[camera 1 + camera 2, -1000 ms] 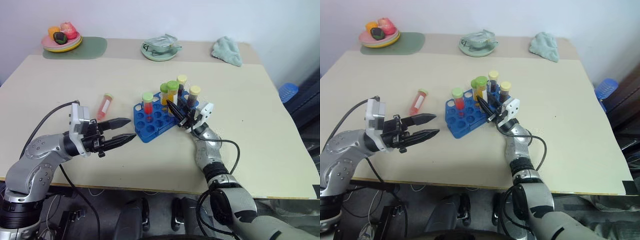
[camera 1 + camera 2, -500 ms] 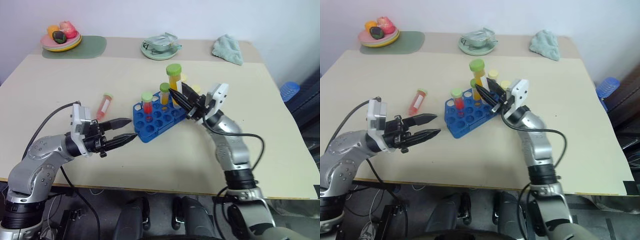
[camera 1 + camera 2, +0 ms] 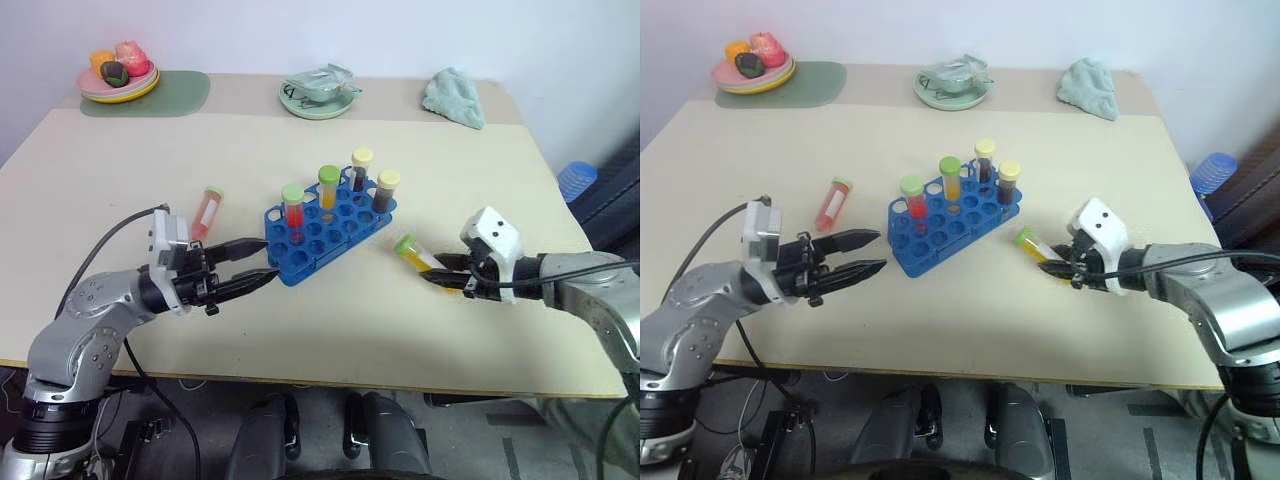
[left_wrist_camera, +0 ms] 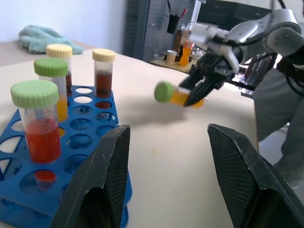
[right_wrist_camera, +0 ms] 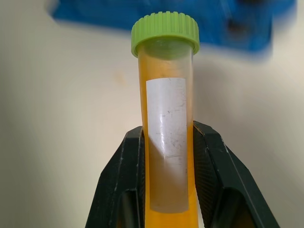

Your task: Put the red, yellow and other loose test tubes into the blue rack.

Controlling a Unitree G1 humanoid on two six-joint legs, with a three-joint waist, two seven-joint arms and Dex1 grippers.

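The blue rack (image 3: 328, 228) is a moulded plastic grid of round holes near the middle of the matte beige bench (image 3: 120, 180); four clear, ridged-cap tubes stand upright in it. A red tube with a green cap (image 3: 208, 211) lies flat on the bench on the rack's left side. The right gripper (image 3: 432, 277), reaching in from the bench's right edge, has its jaws clamped on a yellow tube (image 5: 167, 142) with a white label, tilted above the bench. The left gripper (image 3: 262, 262) points level at the rack's near-left corner, jaws partly apart, empty.
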